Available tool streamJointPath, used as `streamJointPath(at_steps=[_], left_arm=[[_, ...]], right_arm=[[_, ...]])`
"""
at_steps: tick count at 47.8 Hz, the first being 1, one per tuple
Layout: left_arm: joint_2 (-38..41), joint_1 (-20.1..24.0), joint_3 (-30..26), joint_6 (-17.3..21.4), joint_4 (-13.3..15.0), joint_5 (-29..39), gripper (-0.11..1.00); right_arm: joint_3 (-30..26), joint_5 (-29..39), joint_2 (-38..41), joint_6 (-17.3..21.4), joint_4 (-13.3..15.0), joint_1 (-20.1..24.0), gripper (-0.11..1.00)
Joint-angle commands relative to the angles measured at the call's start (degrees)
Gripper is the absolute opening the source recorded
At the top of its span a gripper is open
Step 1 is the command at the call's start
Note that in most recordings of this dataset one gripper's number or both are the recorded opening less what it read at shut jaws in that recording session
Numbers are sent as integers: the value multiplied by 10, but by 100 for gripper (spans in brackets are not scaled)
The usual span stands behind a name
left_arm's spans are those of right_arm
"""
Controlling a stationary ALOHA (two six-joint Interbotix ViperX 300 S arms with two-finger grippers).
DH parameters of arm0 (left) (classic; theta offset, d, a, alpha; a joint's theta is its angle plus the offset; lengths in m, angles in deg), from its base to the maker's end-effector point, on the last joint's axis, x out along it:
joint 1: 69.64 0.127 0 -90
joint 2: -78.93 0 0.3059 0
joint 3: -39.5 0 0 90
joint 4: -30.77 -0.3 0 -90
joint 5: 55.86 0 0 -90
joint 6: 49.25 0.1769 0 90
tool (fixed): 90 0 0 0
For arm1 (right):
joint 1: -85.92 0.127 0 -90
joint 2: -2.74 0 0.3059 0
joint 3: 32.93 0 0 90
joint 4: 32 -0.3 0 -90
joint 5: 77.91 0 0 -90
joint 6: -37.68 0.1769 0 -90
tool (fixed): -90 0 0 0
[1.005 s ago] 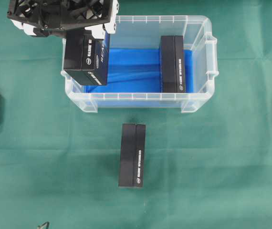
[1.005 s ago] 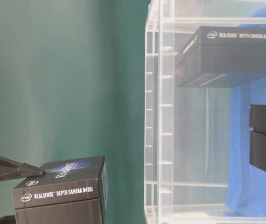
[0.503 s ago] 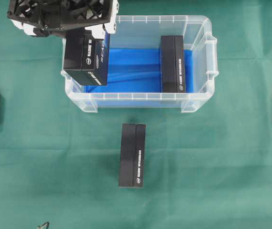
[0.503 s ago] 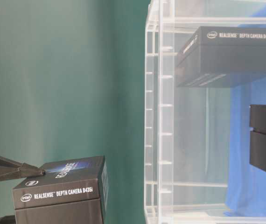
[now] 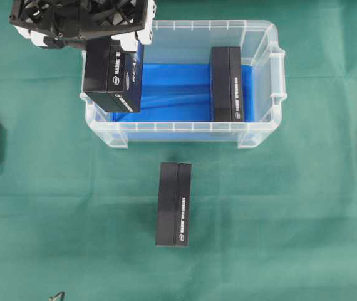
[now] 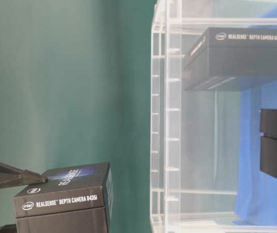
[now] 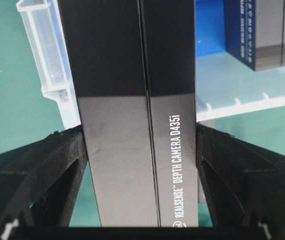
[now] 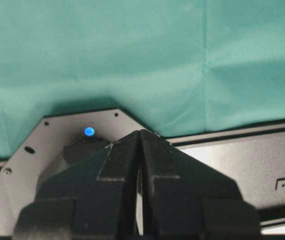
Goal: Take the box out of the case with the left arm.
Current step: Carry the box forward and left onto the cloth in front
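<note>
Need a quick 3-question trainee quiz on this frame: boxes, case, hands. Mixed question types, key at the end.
1. True or false: the left hand is shut on a black box raised over the left end of the case.
2. How many black boxes rest on the blue sheet inside the case?
3. Multiple choice: the box on the green cloth lies
A. in front of the case
B. under the right hand
C. leaning on the case wall

Key
1. True
2. One: the box at the right end
3. A
</note>
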Motion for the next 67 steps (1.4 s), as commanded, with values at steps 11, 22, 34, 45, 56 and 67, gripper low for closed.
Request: streamJointPath(at_steps=[11,22,34,45,56,67], left_arm=[[-21,-1,-4,-1,-3,-2,63],[-21,-9,-4,-6,-3,-4,63],[-30,-63,14,-74,-5,-5,63],[-40,-144,37,-165,-10,-8,63],[-38,-221,43,-250,-13,-8,63],[-32,-286,41,-321,-14,-8,63]], right_arm=[[-6,-3,0,0,2,-1,0],[-5,-3,-1,0,2,-1,0],[-5,-3,0,-2,2,-1,0],[0,-6,0,-2,2,-1,0],[2,-26,0,-2,2,-1,0],[2,-30,0,-2,2,-1,0]])
